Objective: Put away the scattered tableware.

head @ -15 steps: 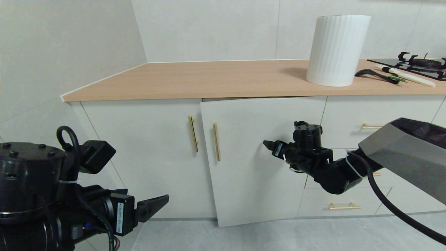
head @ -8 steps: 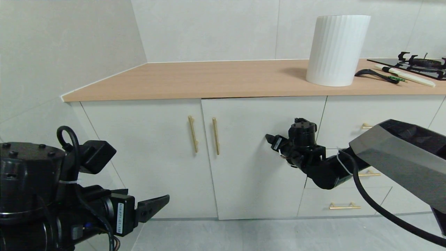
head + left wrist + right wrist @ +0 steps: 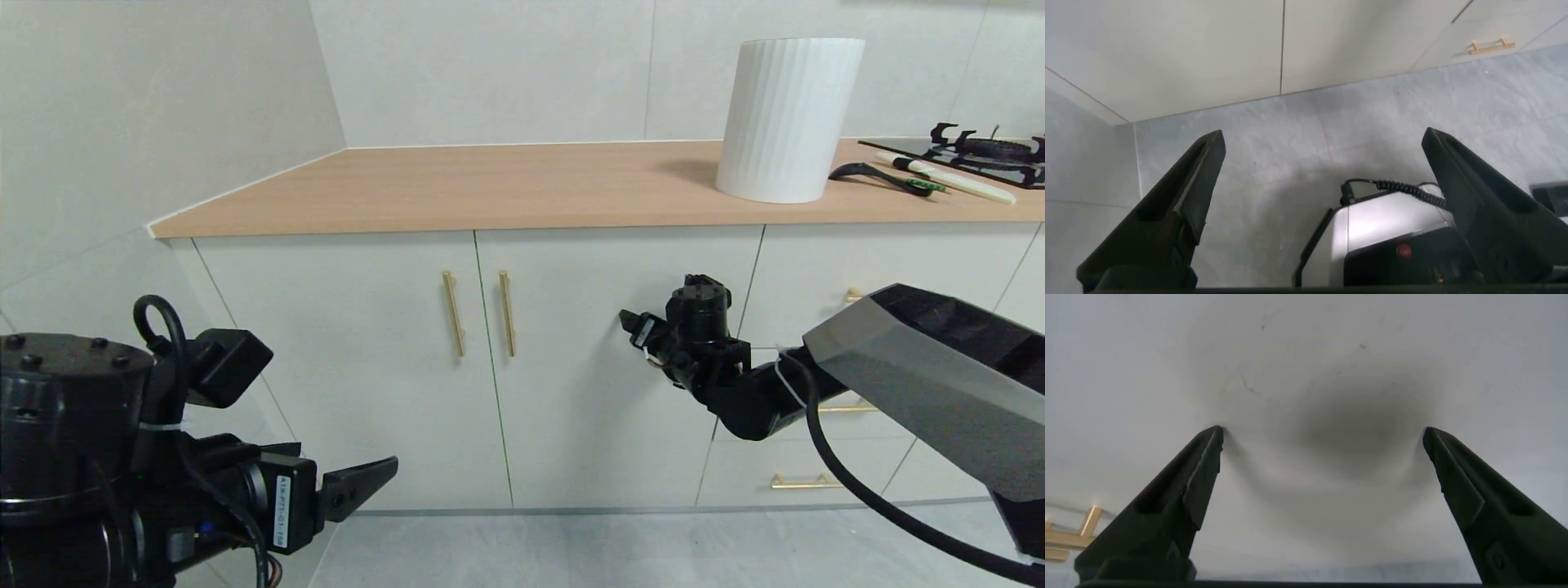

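the right gripper [image 3: 631, 323], fingers spread wide, rests its tips against the cupboard door [image 3: 596, 359] at mid frame in the head view. that door, ajar a second ago, now sits shut and flush, its handle [image 3: 507, 314] beside its neighbour's. the left gripper [image 3: 1323, 145], also spread, hangs low at the lower left over the floor and has not moved. the black ladle [image 3: 873, 173] and white utensil [image 3: 951, 179] lie on the counter [image 3: 490, 184] at upper right, between the white ribbed container [image 3: 788, 118] and the stove [image 3: 992, 149].

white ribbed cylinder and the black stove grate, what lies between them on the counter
In the head view, a black curved utensil and a cream stick-like utensil lie there.
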